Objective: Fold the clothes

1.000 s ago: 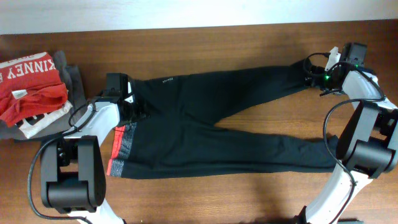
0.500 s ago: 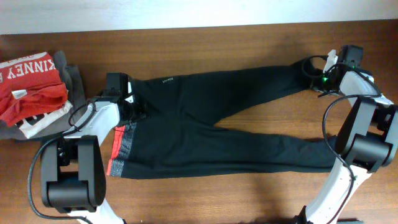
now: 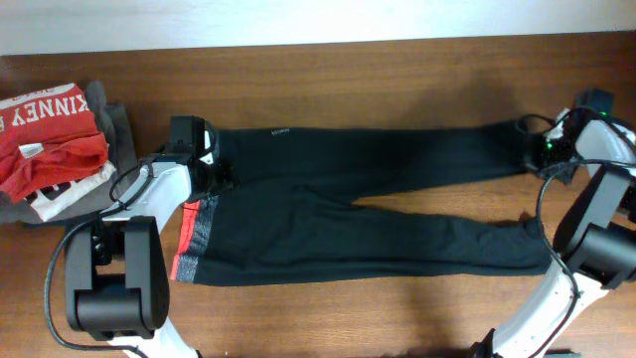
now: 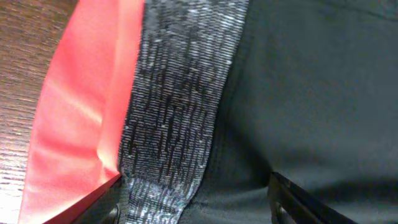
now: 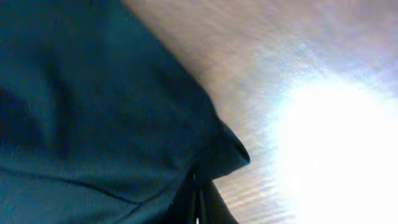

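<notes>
The clothes, long black pants [image 3: 328, 199], lie spread across the wooden table [image 3: 348, 75], with the grey and red-orange waistband [image 3: 196, 234] at the left and both legs running right. My left gripper [image 3: 214, 177] rests on the upper waist corner. In the left wrist view its jaws [image 4: 199, 208] stand open, with the grey waistband [image 4: 180, 93] and black fabric lying between the fingers [image 4: 298, 199]. At the far right, my right gripper [image 3: 537, 149] is shut on the end of the upper leg. In the right wrist view the dark cuff [image 5: 224, 152] is pinched in the gripper [image 5: 199, 208].
A red T-shirt [image 3: 45, 134] with white lettering lies on folded grey garments [image 3: 116, 129] at the left edge. The bases of both arms stand at the front left [image 3: 109, 278] and front right [image 3: 586, 259]. Bare wood shows behind and in front of the pants.
My right gripper has shut on the end of the upper leg and pulled it to the right, drawing that leg out straight. The left gripper has not moved.
</notes>
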